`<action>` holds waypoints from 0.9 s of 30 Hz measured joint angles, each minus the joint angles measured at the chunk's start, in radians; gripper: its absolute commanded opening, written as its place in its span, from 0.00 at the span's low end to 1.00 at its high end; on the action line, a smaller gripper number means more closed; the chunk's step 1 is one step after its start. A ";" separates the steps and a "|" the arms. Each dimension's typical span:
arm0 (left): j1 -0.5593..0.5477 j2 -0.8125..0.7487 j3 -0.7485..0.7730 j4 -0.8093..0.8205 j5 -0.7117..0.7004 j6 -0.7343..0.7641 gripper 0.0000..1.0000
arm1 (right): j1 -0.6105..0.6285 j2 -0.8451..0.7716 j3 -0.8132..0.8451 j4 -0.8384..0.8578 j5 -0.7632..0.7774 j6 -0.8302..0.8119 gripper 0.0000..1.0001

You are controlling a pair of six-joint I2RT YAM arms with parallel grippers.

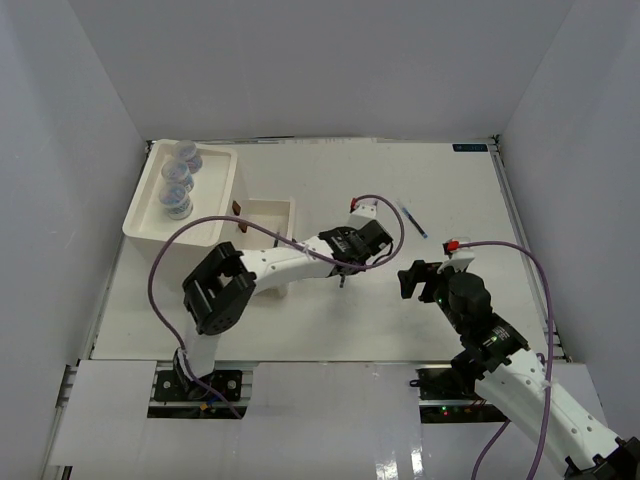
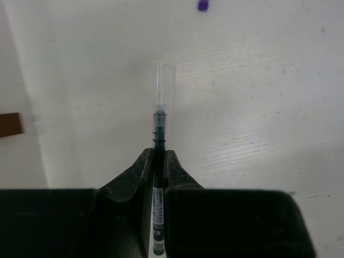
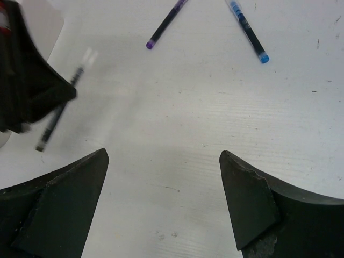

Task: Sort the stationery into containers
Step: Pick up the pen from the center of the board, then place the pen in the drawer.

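Observation:
My left gripper (image 2: 159, 157) is shut on a dark pen with a clear cap (image 2: 160, 121), which sticks out past the fingertips above the table. In the top view this gripper (image 1: 347, 264) is right of the white box unit (image 1: 232, 190), whose drawer (image 1: 268, 216) is pulled open. Three clear jars (image 1: 178, 180) stand in its top tray. My right gripper (image 3: 164, 156) is open and empty over bare table; in the top view it (image 1: 414, 279) is right of the left one. A blue pen (image 3: 247, 27) and a purple pen (image 3: 166, 20) lie beyond it. The tape rings are out of view.
The blue pen (image 1: 412, 218) lies at the table's middle right. A brown drawer knob (image 2: 9, 124) shows at the left edge of the left wrist view. White walls close the table on three sides. Purple cables loop over both arms.

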 measured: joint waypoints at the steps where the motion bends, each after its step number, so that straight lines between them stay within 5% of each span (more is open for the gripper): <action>1: 0.013 -0.046 -0.016 0.000 -0.006 0.029 0.05 | 0.000 0.001 0.000 0.000 0.000 0.000 0.90; 9: 0.268 -0.391 -0.146 0.023 0.016 0.221 0.06 | 0.000 0.061 0.000 0.002 -0.003 -0.005 0.90; 16: 0.439 -0.380 -0.194 0.003 0.085 0.351 0.12 | 0.000 0.221 0.023 -0.004 -0.007 -0.007 0.90; 27: 0.533 -0.368 -0.239 0.020 0.172 0.404 0.52 | -0.142 0.592 0.321 -0.036 -0.063 -0.107 0.90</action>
